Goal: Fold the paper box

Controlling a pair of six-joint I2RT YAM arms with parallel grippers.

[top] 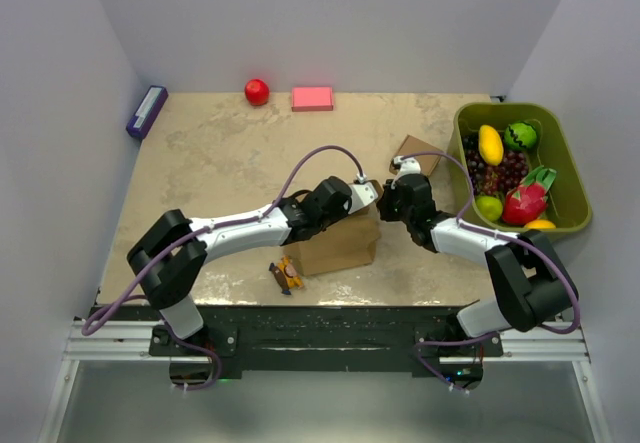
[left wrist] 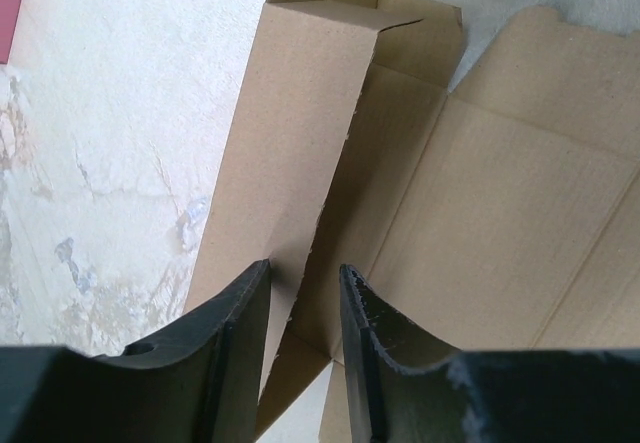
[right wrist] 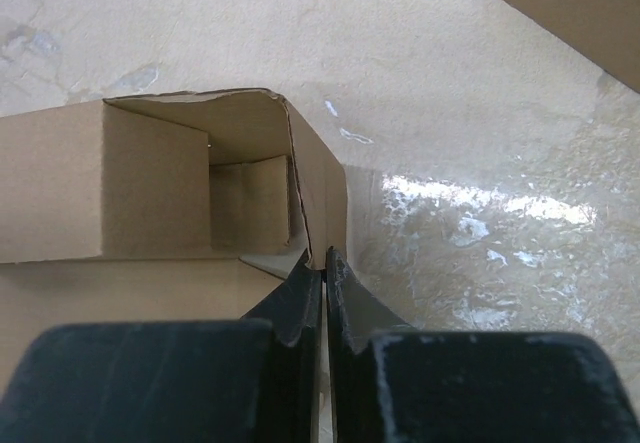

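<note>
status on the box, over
Left gripper open astride a flap. Right gripper shut on a wall. Paper box part-formed. Small orange object beside its near corner.

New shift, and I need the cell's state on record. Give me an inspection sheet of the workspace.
Surface: beige mottled table, glossy in places.
Job's things: paper box, partly folded, centre front.
Clutter: small box, red ball, pink block, blue case, toy, bin of fruit.
Grippers: left gripper open, astride a paper box wall; right gripper shut on a wall edge.
Cables: purple cable looped over each arm.
Surroundings: grey walls on three sides.
</note>
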